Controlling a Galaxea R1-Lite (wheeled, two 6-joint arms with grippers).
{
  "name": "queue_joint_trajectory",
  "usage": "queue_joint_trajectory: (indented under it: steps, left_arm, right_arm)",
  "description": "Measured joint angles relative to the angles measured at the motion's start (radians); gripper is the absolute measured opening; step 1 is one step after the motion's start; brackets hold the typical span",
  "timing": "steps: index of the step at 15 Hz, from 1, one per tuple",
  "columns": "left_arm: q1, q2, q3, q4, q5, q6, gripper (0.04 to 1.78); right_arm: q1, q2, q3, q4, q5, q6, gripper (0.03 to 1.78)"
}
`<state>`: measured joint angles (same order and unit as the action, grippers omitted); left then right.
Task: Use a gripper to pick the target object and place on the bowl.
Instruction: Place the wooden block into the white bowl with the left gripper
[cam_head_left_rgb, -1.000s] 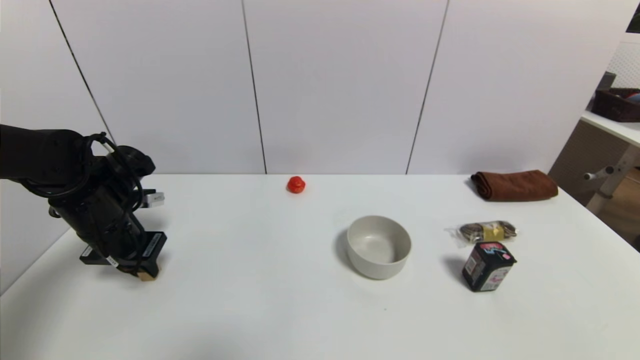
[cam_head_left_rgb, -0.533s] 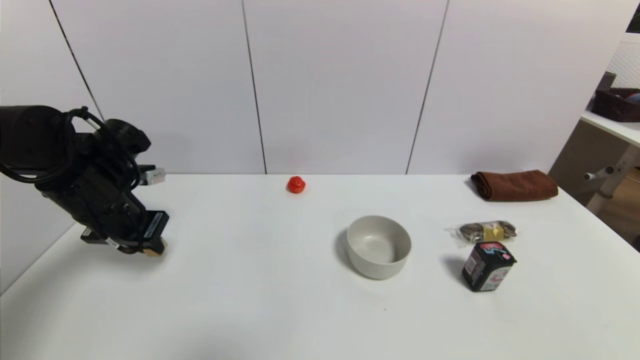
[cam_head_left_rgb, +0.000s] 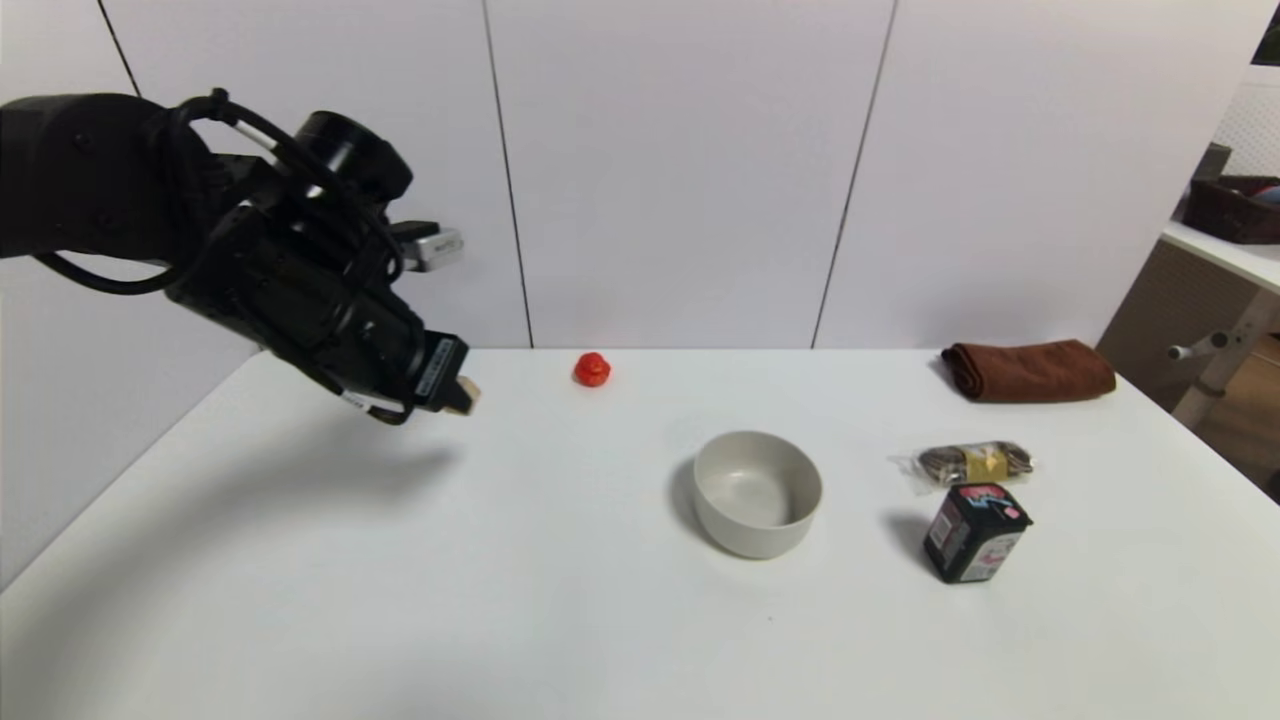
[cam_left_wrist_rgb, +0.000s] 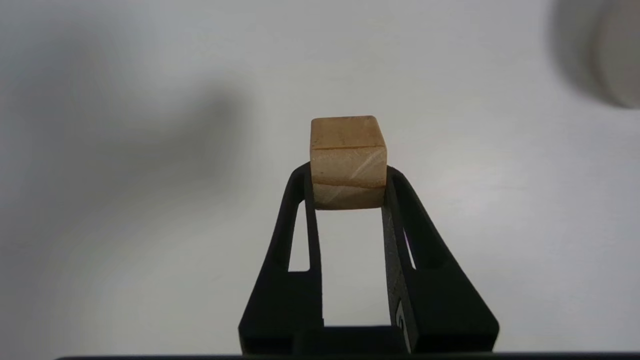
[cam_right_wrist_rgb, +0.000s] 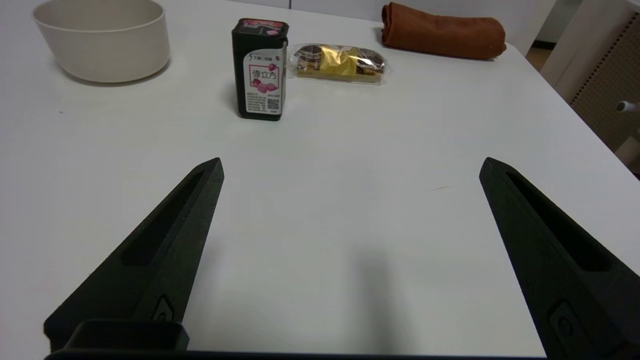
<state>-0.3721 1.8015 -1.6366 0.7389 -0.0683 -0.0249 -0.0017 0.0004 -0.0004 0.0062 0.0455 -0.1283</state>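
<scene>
light: bright, soft, from above | shadows: soft dark patch on white table (cam_head_left_rgb: 330, 480) under left gripper (cam_head_left_rgb: 462, 395) | blur: bowl (cam_left_wrist_rgb: 617, 55) fuzzy past the jaws

White panelled wall (cam_head_left_rgb: 680, 170) behind white table (cam_head_left_rgb: 560, 620).

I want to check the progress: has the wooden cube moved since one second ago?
Yes. The wooden cube, held in the left gripper, rose off the table and moved toward the bowl, which did not move.

Tan wooden cube (cam_left_wrist_rgb: 348, 161) – seam line visible, clamped in left tool (cam_head_left_rgb: 458, 392), off table; grey-white bowl (cam_head_left_rgb: 757, 493) upright.
</scene>
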Motion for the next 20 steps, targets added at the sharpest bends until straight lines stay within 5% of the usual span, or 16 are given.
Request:
queue_joint_trajectory:
  steps: [4, 11, 20]
  left_arm:
    - [-0.104, 0.109, -0.094, -0.163, -0.223, 0.078, 0.37]
    - [-0.27, 0.336, -0.311, -0.258, -0.287, 0.12, 0.37]
    - [-0.394, 0.461, -0.329, -0.249, -0.293, 0.113, 0.37]
  right_arm:
    - [0.0, 0.0, 0.0, 0.0, 0.0, 0.0, 1.77]
    - [0.0, 0.0, 0.0, 0.0, 0.0, 0.0, 1.77]
    - [0.0, 0.0, 0.0, 0.0, 0.0, 0.0, 1.77]
